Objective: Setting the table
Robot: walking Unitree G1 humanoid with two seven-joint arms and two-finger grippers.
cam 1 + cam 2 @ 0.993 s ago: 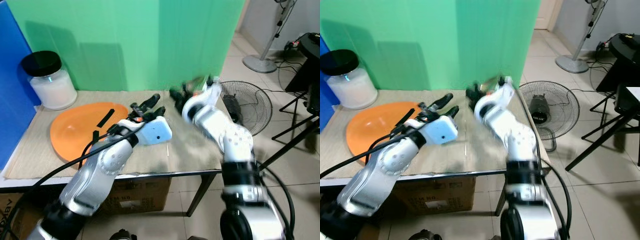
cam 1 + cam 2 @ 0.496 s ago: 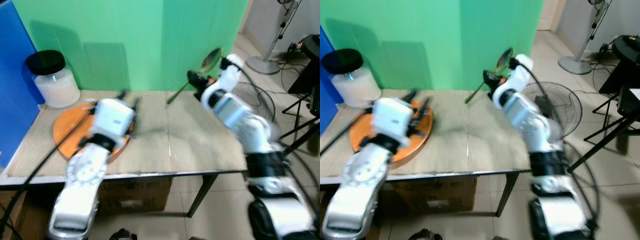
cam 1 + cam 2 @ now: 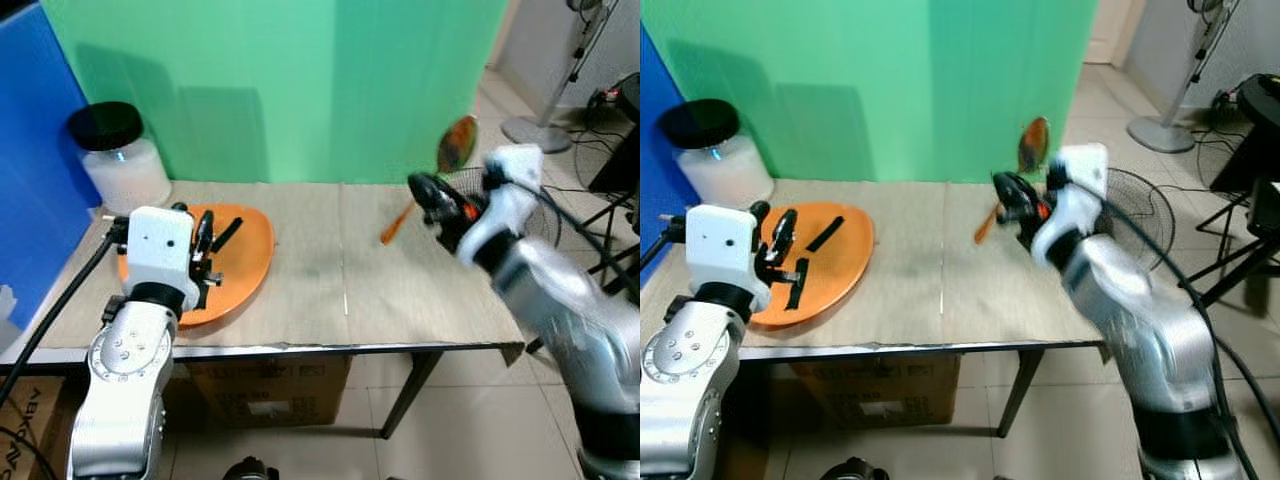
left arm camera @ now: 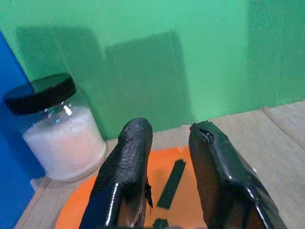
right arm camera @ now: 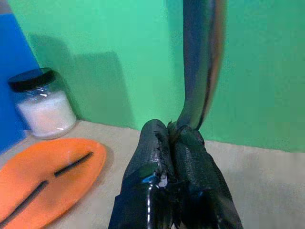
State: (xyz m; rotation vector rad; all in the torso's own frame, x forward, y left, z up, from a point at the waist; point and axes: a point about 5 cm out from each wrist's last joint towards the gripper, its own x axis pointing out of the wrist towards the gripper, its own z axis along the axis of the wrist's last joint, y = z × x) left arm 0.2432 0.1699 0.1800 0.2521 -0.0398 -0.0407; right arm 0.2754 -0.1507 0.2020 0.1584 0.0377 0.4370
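Swinging outward since a second ago, the right gripper [image 3: 1015,200] is pinching a stiff, light spoon [image 3: 1032,146] mid-handle; left gripper [image 4: 167,157] is hovering open over the orange plate [image 3: 245,255].

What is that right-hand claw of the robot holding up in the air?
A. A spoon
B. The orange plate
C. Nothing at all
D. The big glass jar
A: the right gripper is shut on a spoon, its bowl raised above the table, while the orange plate and the jar rest on the table near the left gripper.
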